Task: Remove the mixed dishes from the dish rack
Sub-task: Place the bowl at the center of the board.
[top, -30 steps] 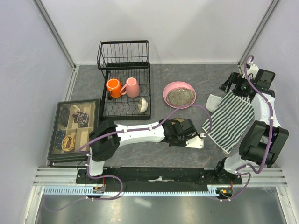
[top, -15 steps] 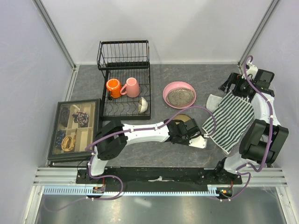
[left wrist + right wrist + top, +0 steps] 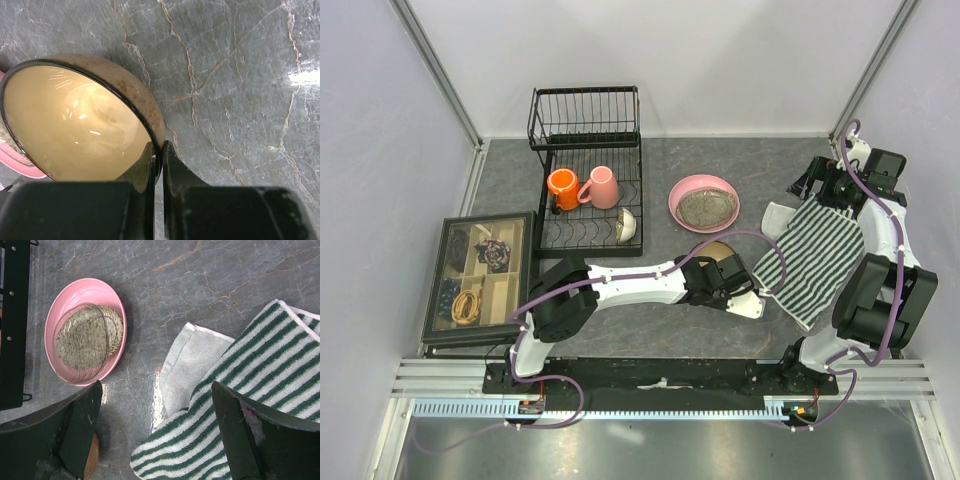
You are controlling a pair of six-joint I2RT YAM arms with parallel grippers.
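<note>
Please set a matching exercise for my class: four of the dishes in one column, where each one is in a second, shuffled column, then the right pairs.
Dishes
1. orange mug
2. tan-brown bowl
3. pink shallow dish
4. small white bowl

Places
A. on the table, right of the dish rack
B. rim pinched in the shut left gripper
C. in the dish rack, left of the pink mug
D. at the dish rack's near right corner

Pairs: 1-C, 2-B, 3-A, 4-D
</note>
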